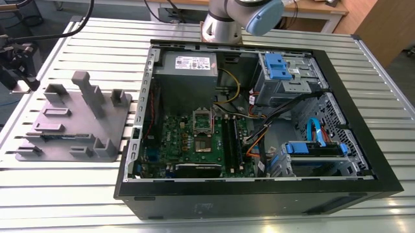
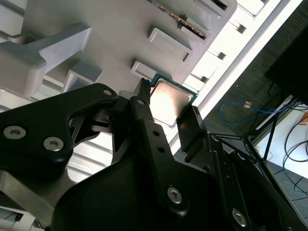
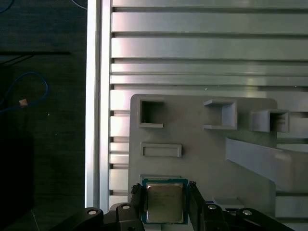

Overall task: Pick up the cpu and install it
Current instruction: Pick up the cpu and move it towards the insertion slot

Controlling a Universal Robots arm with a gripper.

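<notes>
At the edge of the grey fixture (image 3: 202,154), the cpu (image 3: 164,202) was clamped flat between the gripper's (image 3: 165,198) fingers (image 3: 196,199), on opposite sides, the wrist pointed down at the slatted table (image 3: 192,48).

Arm (image 1: 227,22): upper links cut off by exterior view's top edge.
Cpu (image 2: 171,101): one corner and adjoining edges hidden behind gripper (image 2: 167,97) fingers (image 2: 144,115) in second wrist view; underside unseen in both wrist views.
Grey fixture (image 3: 202,154): cut off by picture edge in first wrist view, part hidden behind cpu.
Fixture slot contents, exterior view: too small to tell.
</notes>
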